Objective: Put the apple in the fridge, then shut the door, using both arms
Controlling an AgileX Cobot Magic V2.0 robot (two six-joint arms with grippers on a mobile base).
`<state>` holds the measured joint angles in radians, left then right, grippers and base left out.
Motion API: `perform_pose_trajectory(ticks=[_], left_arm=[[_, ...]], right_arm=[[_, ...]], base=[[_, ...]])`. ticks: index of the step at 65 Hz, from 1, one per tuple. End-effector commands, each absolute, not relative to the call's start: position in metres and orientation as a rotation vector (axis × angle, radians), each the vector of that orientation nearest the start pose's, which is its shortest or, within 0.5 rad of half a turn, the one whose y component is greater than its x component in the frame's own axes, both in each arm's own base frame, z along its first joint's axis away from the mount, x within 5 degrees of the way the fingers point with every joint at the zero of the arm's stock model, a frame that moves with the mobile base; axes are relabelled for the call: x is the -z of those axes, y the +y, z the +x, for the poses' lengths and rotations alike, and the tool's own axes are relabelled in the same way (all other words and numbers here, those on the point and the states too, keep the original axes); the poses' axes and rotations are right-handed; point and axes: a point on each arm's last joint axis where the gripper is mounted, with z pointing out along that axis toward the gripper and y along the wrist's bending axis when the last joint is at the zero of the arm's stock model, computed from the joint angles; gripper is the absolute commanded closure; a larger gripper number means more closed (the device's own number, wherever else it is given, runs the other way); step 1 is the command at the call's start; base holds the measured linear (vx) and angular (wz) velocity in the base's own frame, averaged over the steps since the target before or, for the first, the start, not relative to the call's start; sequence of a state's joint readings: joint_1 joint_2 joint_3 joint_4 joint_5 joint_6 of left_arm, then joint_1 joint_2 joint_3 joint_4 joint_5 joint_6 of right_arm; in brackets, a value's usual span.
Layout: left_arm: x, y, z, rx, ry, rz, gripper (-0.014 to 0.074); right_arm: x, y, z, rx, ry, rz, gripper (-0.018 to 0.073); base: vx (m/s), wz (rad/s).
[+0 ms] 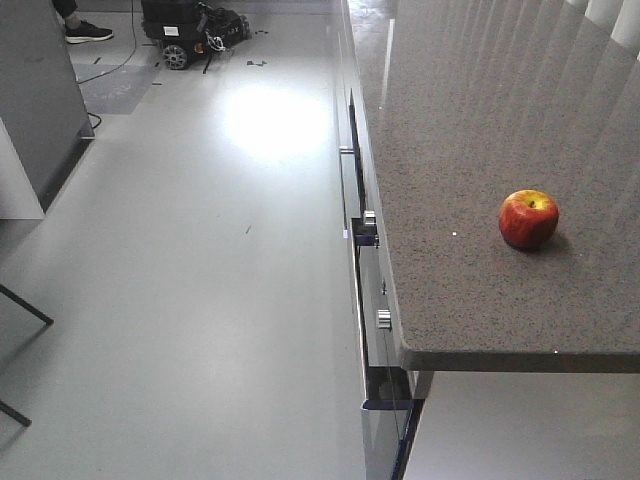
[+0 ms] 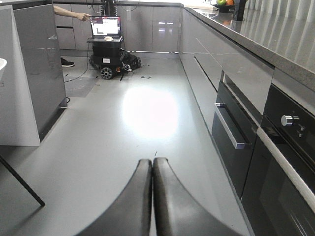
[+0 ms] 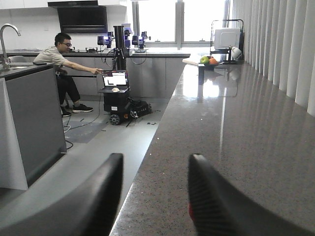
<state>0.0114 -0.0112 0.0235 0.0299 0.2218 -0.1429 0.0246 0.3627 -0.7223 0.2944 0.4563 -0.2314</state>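
The apple (image 1: 528, 219) sat loose near the worktop's (image 1: 470, 120) end, so the wide-open, empty right gripper (image 3: 155, 164) would want to straddle it squarely, while the left gripper (image 2: 152, 163) hung pinched together, holding nothing.

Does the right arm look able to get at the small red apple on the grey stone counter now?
Probably yes. The small red apple sits alone on the grey stone counter, nothing around it. The right gripper is open over that counter's edge, and no obstacle shows.
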Motion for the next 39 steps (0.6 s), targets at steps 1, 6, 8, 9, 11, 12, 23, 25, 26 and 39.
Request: perform_pose_trajectory(ticks=[1,6,8,9,11,12,23,25,26,39], left_arm=[[-0.199,0.001,0.055,0.084,1.608,-0.11,0.0602],[-0.199,0.001,0.055,0.084,1.608,-0.11,0.0602],[-0.199,0.001,0.055,0.084,1.608,-0.11,0.0602],[-0.199,0.001,0.055,0.084,1.608,-0.11,0.0602],[-0.199,0.001,0.055,0.084,1.608,-0.11,0.0602],[-0.199,0.001,0.055,0.084,1.608,-0.11,0.0602],[-0.199,0.001,0.055,0.084,1.608,-0.11,0.0602],[-0.199,0.001,0.055,0.084,1.608,-0.11,0.0602],[-0.199,0.001,0.055,0.084,1.608,-0.11,0.0602],[-0.199,0.001,0.055,0.084,1.608,-0.11,0.0602]], right_arm=[[-0.402,0.011,0.065,-0.109,1.503,-0.087,-0.0013],[-0.4,0.01,0.072,-0.082,1.517,-0.094,-0.014],[-0.4,0.01,0.074,-0.075,1.521,-0.095,-0.0169],[-0.4,0.009,0.076,-0.072,1.524,-0.095,-0.0169],[-0.4,0.009,0.079,-0.07,1.529,-0.094,-0.0168],[-0.399,0.009,0.081,-0.07,1.535,-0.093,-0.0168],[-0.406,0.008,0.109,-0.034,1.579,-0.106,-0.0149],[-0.409,0.008,0.116,-0.02,1.589,-0.112,-0.0145],[-0.41,0.008,0.12,-0.01,1.594,-0.118,-0.0144],[-0.42,0.01,0.184,-0.014,1.772,-0.138,-0.013]], base=[[0.0,0.0],[0.0,0.0],[0.0,0.0],[0.0,0.0],[0.0,0.0],[0.0,0.0],[0.0,0.0],[0.0,0.0],[0.0,0.0],[0.0,0.0]])
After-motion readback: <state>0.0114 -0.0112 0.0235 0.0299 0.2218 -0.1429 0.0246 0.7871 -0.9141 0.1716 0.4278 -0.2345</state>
